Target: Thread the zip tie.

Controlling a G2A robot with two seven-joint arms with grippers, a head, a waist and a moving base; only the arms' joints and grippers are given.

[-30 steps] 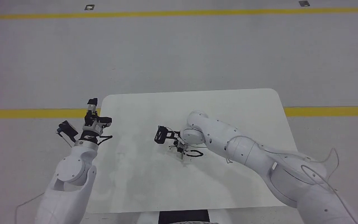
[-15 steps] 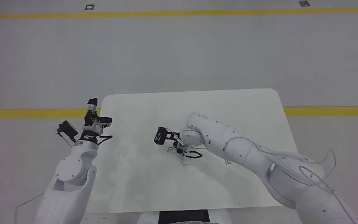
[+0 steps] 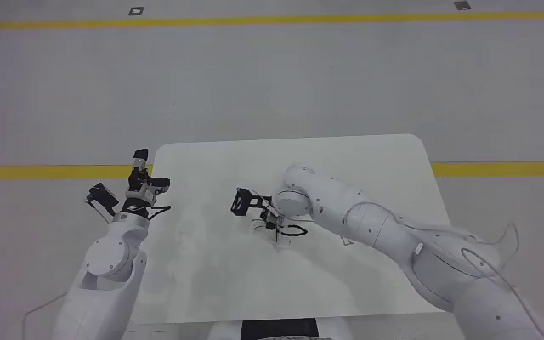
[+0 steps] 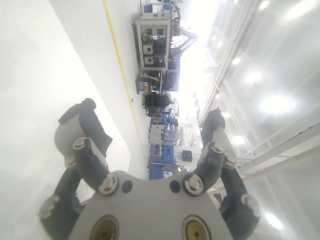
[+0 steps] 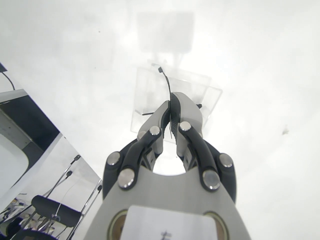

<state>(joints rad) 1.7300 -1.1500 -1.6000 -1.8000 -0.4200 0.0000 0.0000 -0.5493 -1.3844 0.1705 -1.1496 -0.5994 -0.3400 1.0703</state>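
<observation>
A thin black zip tie curves out from between my right gripper's fingers, its small square head at the far end over a clear plastic block on the white table. My right gripper is shut on the zip tie's strap, just above that block. In the top view the right gripper sits near the table's middle. My left gripper is open and holds nothing; it is raised at the table's left edge, pointing away from the table.
The white table has bare room to the right and behind the right arm. A second black zip tie end lies by the clear block. A small dark speck marks the tabletop. Yellow floor lines run behind the table.
The right arm's wrist has shifted slightly left over the table's middle with the zip tie in its grip. The left arm has stayed still.
</observation>
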